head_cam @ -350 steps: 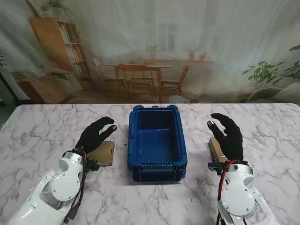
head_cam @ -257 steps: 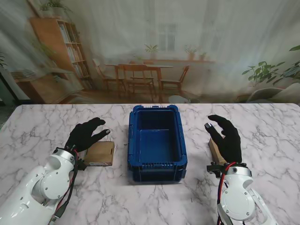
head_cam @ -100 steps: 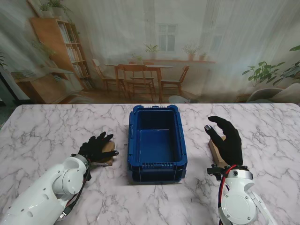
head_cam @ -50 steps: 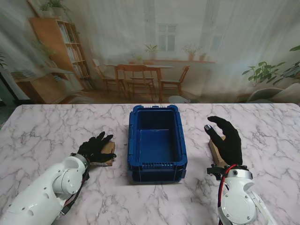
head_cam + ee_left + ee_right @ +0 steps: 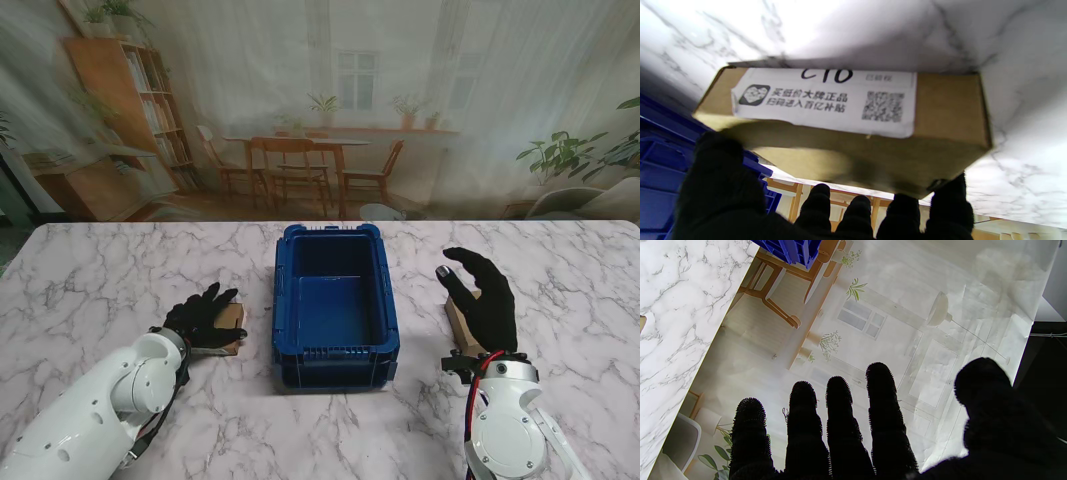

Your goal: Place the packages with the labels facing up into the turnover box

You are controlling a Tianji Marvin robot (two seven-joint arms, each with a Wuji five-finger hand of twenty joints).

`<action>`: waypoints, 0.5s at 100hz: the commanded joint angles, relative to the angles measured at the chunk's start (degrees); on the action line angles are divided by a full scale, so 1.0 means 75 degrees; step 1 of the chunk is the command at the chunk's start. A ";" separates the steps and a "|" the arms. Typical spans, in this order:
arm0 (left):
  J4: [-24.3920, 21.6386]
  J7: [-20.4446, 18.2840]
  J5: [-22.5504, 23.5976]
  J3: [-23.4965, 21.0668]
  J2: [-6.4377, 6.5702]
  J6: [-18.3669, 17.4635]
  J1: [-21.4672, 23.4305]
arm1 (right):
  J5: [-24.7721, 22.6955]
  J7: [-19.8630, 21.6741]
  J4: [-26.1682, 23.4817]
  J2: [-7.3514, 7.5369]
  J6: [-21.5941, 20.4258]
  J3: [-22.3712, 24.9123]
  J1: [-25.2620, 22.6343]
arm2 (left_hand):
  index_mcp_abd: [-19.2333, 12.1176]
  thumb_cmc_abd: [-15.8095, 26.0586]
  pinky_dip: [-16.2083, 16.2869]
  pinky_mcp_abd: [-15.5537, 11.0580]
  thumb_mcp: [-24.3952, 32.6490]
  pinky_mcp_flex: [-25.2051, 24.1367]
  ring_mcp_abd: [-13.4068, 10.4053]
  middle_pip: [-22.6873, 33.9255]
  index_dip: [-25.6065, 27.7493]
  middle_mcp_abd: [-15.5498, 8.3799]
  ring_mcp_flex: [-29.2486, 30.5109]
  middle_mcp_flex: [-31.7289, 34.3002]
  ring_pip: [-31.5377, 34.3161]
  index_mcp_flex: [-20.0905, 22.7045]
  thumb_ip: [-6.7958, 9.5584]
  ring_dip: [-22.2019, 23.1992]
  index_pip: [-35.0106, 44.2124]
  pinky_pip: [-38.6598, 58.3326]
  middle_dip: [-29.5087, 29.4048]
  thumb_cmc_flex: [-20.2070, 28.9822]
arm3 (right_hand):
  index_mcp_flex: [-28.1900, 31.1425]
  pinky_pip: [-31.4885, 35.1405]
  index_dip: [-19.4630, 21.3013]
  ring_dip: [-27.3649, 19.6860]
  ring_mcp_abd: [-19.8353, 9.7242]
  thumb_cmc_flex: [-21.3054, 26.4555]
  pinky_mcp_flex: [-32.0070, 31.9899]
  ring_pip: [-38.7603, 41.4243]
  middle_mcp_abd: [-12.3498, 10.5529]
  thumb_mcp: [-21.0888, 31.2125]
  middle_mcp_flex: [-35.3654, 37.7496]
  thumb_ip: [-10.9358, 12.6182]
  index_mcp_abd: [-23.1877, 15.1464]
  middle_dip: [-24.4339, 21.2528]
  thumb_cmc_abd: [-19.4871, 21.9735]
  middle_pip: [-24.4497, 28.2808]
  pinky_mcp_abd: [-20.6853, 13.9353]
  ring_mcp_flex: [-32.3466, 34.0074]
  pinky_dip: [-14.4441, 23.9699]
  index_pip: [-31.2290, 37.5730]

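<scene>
- The blue box [image 5: 335, 305] sits in the middle of the marble worktop [image 5: 90, 270], its long side running away from me; nothing shows inside it, only the bare blue floor
- A corner of the same blue box [image 5: 660, 173] shows in the left wrist view, just beside the package
- The left package [image 5: 228, 327] is a flat brown cardboard carton lying on the worktop just left of the box, close to it but apart
- In the left wrist view this package [image 5: 853, 133] carries a white label [image 5: 826, 100] with a logo, printed Chinese text, a QR code and handwritten black characters; the label is on the face turned toward the worktop side of that view
- The left hand [image 5: 205, 318], in a black glove, lies over the package with its fingers [image 5: 950, 200] curled at the far edge and the thumb [image 5: 718, 156] against the box-side edge, not yet grasping the package
- The left arm [image 5: 100, 410] reaches in low from the near left corner
- A second brown package [image 5: 462, 325] lies right of the box, mostly hidden under the right hand
- The right hand [image 5: 485, 295] hovers above that package, palm tilted inward, fingers [image 5: 840, 420] and thumb curved in an open C, holding nothing
- The right wrist view looks along those fingers at the backdrop, with the worktop edge to one side
</scene>
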 commanded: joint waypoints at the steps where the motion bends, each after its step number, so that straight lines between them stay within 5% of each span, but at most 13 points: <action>1: 0.0006 -0.0269 0.0054 0.0066 0.0009 0.0028 0.0076 | 0.0007 -0.0004 0.0011 -0.0013 0.0030 -0.0010 -0.0015 | -0.0025 -0.0042 -0.0004 0.0344 0.0009 0.0044 0.0068 -0.0105 0.0001 0.0017 -0.0025 -0.0374 -0.0097 -0.0090 0.0054 -0.0060 -0.0069 -0.0020 -0.0135 -0.0268 | 0.0134 -0.0191 -0.0040 0.0147 0.0038 0.0143 -0.0015 0.0324 0.0005 -0.0096 0.0076 0.0166 -0.0016 0.0035 0.0248 0.0113 -0.0024 0.0042 0.0143 -0.0064; 9: -0.0031 -0.0375 0.0140 0.0086 0.0033 0.0044 0.0065 | 0.0010 -0.0009 0.0005 -0.0015 0.0032 -0.0011 -0.0019 | -0.0002 -0.0152 -0.0001 0.0312 0.0113 0.0056 0.0071 -0.0105 0.0006 0.0050 0.0005 -0.0376 -0.0093 -0.0088 0.0077 -0.0059 -0.0065 -0.0012 -0.0135 0.0000 | 0.0132 -0.0202 -0.0038 0.0147 0.0039 0.0142 -0.0012 0.0328 0.0008 -0.0098 0.0078 0.0166 -0.0021 0.0036 0.0247 0.0116 -0.0018 0.0046 0.0158 -0.0064; 23: -0.0038 -0.0541 0.0518 0.0160 0.0097 0.0041 0.0011 | 0.0000 -0.0023 0.0006 -0.0016 0.0018 -0.0006 -0.0025 | -0.0031 -0.0562 0.0105 -0.0250 0.0198 0.0229 0.0051 -0.0105 0.0029 0.0138 0.0157 -0.0383 0.0008 0.0017 0.0277 0.0013 -0.0044 0.0237 -0.0136 0.1700 | 0.0134 -0.0219 -0.0034 0.0145 0.0032 0.0141 -0.0006 0.0331 0.0010 -0.0098 0.0075 0.0166 -0.0013 0.0036 0.0248 0.0116 -0.0013 0.0048 0.0185 -0.0060; 36: -0.0081 -0.0726 0.0822 0.0173 0.0150 0.0094 0.0005 | 0.0010 -0.0023 -0.0003 -0.0017 0.0023 -0.0008 -0.0030 | -0.0069 -0.0853 0.0104 -0.0389 0.0427 0.0187 0.0005 -0.0105 0.0017 0.0131 0.0190 -0.0382 0.0023 0.0080 0.0504 0.0025 -0.0046 0.0232 -0.0136 0.2461 | 0.0136 -0.0241 -0.0031 0.0145 0.0038 0.0143 -0.0007 0.0335 0.0004 -0.0096 0.0077 0.0166 -0.0013 0.0036 0.0244 0.0117 0.0000 0.0051 0.0210 -0.0060; 50: -0.0072 -0.0784 0.0887 0.0145 0.0165 0.0100 0.0019 | -0.0002 -0.0021 0.0001 -0.0015 0.0015 -0.0007 -0.0031 | -0.0096 -0.0889 0.0091 -0.0366 0.1023 0.0166 -0.0015 -0.0105 -0.0067 0.0121 0.0204 -0.0382 -0.0008 0.0049 0.1239 0.0030 -0.0075 0.0207 -0.0136 0.2621 | 0.0132 -0.0264 -0.0030 0.0143 0.0028 0.0137 -0.0012 0.0333 0.0001 -0.0100 0.0078 0.0165 -0.0017 0.0037 0.0245 0.0118 0.0008 0.0044 0.0234 -0.0063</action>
